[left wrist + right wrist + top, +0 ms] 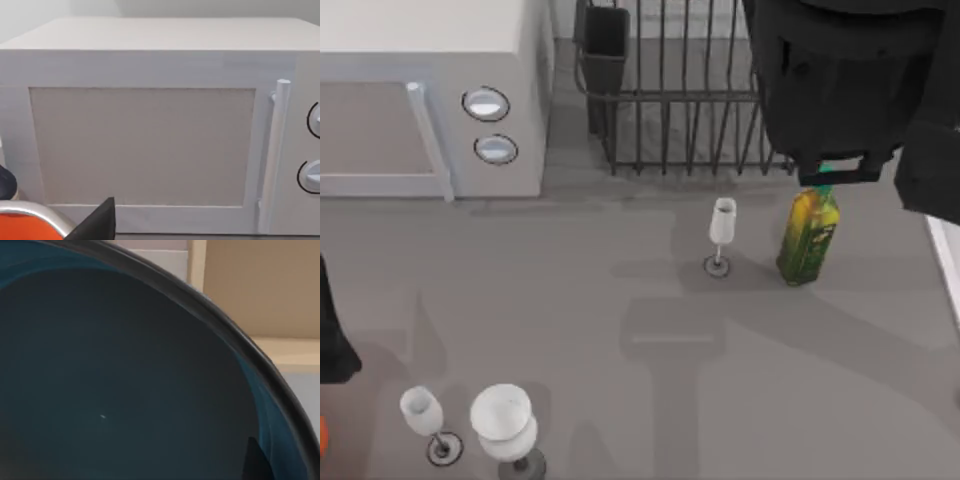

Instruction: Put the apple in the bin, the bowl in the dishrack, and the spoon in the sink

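Bowl first: large round deep bowl (pixel 125 380), glossy blue inside with a thin dark-looking rim, sits right against the right wrist camera. It is tilted, with a light wooden frame behind it, so I judge it is lifted off the table (pixel 620 380). Right pincer (pixel 255 460) looks clamped on the bowl's wall at the rim, with one dark finger lying against the inner side. In the top view the right arm (pixel 840 80) hangs over the right end of the rack and covers the bowl.

Handling, as a guess: rigid and glazed, so slippery, breakable, and heavyish for a one-sided hold. A rim grip can let it swing or slide, so keep the hold firm and the motion slow.

Just beside the arm, on the table, stands a yellow-green bottle with a green cap (pixel 810 235). A slim clear stemmed glass (pixel 721 230) stands near its left. Both sit in front of the rack and tip easily.

Beyond them is the large black wire dishrack with upright prongs (pixel 680 120), its dark rectangular utensil cup (pixel 607 45) on the left corner. The prongs could catch the rim on the way down.

Well apart:
- White microwave with two round knobs (pixel 430 100) at the far left.
- Two clear glasses (pixel 425 420) (pixel 505 420) at the near left.

Left pincer (pixel 95 225) is parked at the table's left edge, facing the microwave door. Cannot tell its state.
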`<control>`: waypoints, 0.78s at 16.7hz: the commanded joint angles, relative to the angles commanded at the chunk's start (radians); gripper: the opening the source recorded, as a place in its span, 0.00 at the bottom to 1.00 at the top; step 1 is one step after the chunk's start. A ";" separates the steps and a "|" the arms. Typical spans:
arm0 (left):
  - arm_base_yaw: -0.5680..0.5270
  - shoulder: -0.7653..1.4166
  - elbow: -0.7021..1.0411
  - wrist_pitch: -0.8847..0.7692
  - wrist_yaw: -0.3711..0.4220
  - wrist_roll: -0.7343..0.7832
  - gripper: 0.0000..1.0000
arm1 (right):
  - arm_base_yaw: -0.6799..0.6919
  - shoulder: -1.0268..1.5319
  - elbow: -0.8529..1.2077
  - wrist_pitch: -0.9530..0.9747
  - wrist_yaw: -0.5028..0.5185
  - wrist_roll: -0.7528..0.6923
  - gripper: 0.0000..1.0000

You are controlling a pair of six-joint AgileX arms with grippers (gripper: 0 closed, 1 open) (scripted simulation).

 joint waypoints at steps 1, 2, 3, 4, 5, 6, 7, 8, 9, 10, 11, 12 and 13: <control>0.000 0.000 0.000 0.000 0.000 0.000 1.00 | 0.007 -0.012 0.002 0.020 0.020 -0.014 0.00; 0.000 0.000 0.000 0.000 0.000 0.000 1.00 | 0.010 -0.018 0.002 0.031 0.029 -0.021 0.00; 0.000 0.000 0.000 0.000 0.000 0.000 1.00 | 0.010 -0.018 0.002 0.031 0.030 -0.022 0.00; 0.000 0.000 0.000 0.000 0.000 0.000 1.00 | 0.010 -0.018 0.002 0.031 0.030 -0.022 0.00; 0.000 0.000 0.000 0.000 0.000 0.000 1.00 | 0.010 -0.018 0.002 0.031 0.030 -0.022 0.00; 0.000 0.000 0.000 0.000 0.000 0.000 1.00 | 0.005 -0.016 0.001 0.030 0.029 -0.020 0.00; 0.000 0.000 0.000 0.000 0.000 0.000 1.00 | 0.004 -0.013 0.001 0.032 0.027 -0.020 0.00; 0.000 0.000 0.000 0.000 0.000 0.000 1.00 | -0.003 -0.002 0.001 0.044 0.020 -0.020 0.00; 0.000 0.000 0.000 0.000 0.000 0.000 1.00 | -0.017 0.020 0.001 0.066 0.008 -0.020 0.00; 0.000 0.000 0.000 0.000 0.000 0.000 1.00 | -0.036 0.052 -0.001 0.098 -0.010 -0.020 0.00; 0.000 0.000 0.000 0.000 0.000 0.000 1.00 | -0.060 0.093 -0.004 0.141 -0.033 -0.021 0.00; 0.000 0.000 0.000 0.000 0.000 0.000 1.00 | -0.087 0.141 -0.009 0.194 -0.059 -0.022 0.00; 0.000 0.000 0.000 0.000 0.000 0.000 1.00 | -0.119 0.193 -0.017 0.257 -0.089 -0.023 0.00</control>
